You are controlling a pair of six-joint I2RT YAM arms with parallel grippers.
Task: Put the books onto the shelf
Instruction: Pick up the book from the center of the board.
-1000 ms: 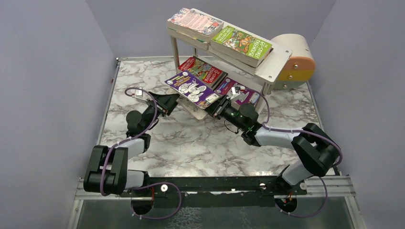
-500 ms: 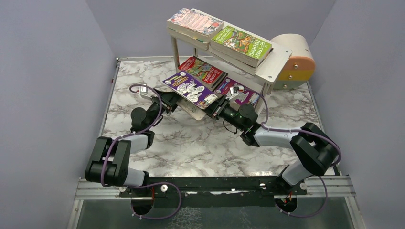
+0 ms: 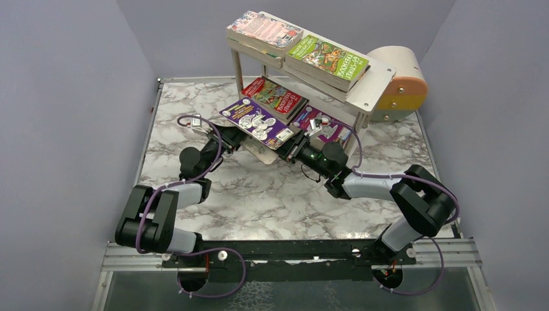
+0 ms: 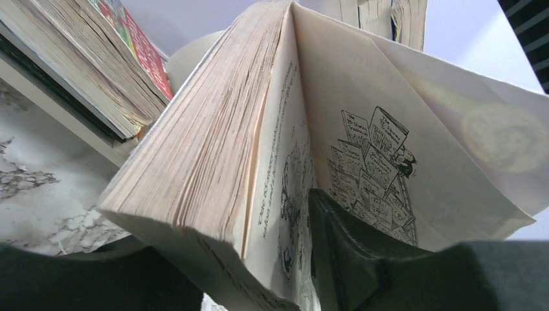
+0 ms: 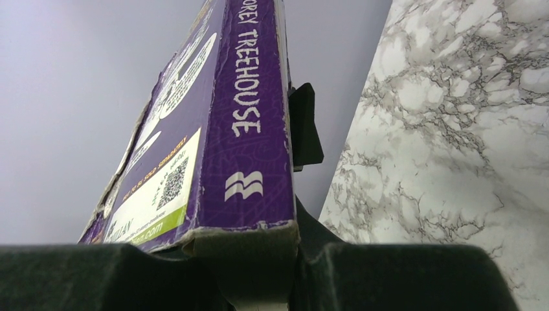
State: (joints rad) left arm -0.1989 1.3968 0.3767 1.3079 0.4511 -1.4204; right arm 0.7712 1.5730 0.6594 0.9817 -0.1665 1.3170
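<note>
On the white-veined marble bench point(image 3: 259, 194), the pale two-tier wooden shelf point(image 3: 374, 83) was seen mostly loaded, glossy paperbacks point(image 3: 327, 59) laid flat on both boards. One purple cartoon-covered paperback point(image 3: 256, 121) was left, tilted at the lower board's front. Its spine was clenched by the right end effector point(image 3: 292, 150). The left end effector point(image 3: 228, 139) was wedged among its yellowed pages, and whether it was clamped could not be told.

Soft, even overhead light on the marble table point(image 3: 259, 201); wrist close-ups blur nearby, pale flare spotting the open book point(image 4: 291, 129).

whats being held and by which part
Right tool grips the purple book at the foot of its spine; left tool has a finger between its pages, grip unclear.
</note>
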